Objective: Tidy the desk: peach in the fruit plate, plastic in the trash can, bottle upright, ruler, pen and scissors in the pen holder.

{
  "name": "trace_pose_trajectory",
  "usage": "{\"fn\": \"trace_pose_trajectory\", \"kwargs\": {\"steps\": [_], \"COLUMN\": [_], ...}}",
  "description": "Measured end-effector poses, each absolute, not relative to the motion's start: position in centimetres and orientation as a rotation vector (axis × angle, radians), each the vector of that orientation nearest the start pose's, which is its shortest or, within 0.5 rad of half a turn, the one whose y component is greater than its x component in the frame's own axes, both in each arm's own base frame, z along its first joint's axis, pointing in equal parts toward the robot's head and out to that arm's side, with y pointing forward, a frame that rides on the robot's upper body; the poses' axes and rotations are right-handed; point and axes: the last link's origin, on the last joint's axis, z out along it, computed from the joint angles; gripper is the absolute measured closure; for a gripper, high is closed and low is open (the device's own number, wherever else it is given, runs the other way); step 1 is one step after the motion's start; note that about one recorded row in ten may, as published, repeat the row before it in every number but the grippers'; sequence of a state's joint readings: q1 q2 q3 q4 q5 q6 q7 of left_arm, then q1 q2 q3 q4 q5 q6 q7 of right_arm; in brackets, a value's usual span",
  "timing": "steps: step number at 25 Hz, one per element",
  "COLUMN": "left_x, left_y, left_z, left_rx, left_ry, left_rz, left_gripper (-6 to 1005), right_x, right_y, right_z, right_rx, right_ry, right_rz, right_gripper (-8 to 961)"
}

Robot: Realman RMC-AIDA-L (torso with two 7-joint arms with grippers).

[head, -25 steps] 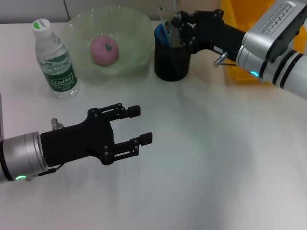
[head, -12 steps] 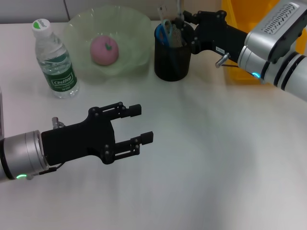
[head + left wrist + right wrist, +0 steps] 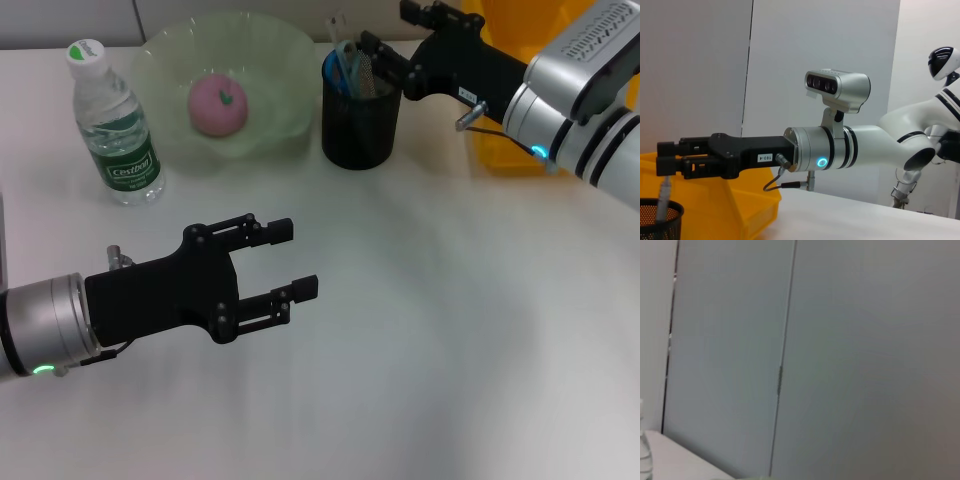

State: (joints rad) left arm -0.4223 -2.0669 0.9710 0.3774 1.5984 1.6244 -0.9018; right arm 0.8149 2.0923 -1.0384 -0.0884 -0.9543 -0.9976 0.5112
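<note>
While right claw (image 3: 392, 32) hovers open — pen holder (image 3: 359, 122) beneath.

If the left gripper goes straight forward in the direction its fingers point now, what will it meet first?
The left gripper hovers open over the bare table, its fingers pointing toward the robot's right and slightly away. Nothing stands in that line in the head view, so the way looks free; its height above the table is unclear.

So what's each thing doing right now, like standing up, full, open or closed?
Bottle: upright, cap on.
Peach: in the plate.
Plate: holds only the peach.
Pen holder: upright, with things inside.
Left claw: open, empty, above the table.
Right claw: open, empty, over the pen holder.
</note>
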Motion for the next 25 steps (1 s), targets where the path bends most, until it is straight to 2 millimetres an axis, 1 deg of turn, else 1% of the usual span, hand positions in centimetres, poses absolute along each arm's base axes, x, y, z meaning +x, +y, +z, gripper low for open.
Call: {"fn": "trace_pose_trajectory", "kwargs": {"steps": [6, 12, 14, 18, 22, 25], "left_x": [-26.6, -26.6, -26.6, -26.6, -26.7, -26.7], "left_y": [27.3, 27.2, 27.3, 27.3, 27.3, 27.3], "left_z": [-4.1, -4.1, -4.0, -4.0, -4.0, -4.0], "left_rx": [-2.696, -2.696, -2.696, -2.693, -2.697, -2.702], "left_ry": [-0.319, -0.320, -0.320, -0.321, -0.319, -0.320], "left_rz": [-1.016, -1.015, -1.015, -1.016, -1.012, -1.009], "left_gripper": [323, 323, 323, 323, 323, 323], "right_x": [21.2, 21.2, 21.2, 21.3, 21.7, 22.2], "right_y": [41.6, 41.5, 41.1, 39.3, 37.1, 35.1], "right_z": [-5.8, -5.8, -5.7, -5.0, -4.1, -3.3], "right_rx": [-2.189, -2.190, -2.189, -2.178, -2.177, -2.235], "right_ry": [0.300, 0.299, 0.289, 0.265, 0.288, 0.313], "right_rz": [0.723, 0.728, 0.760, 0.895, 1.061, 1.172], "right_gripper": [274, 279, 279, 278, 278, 283]}}
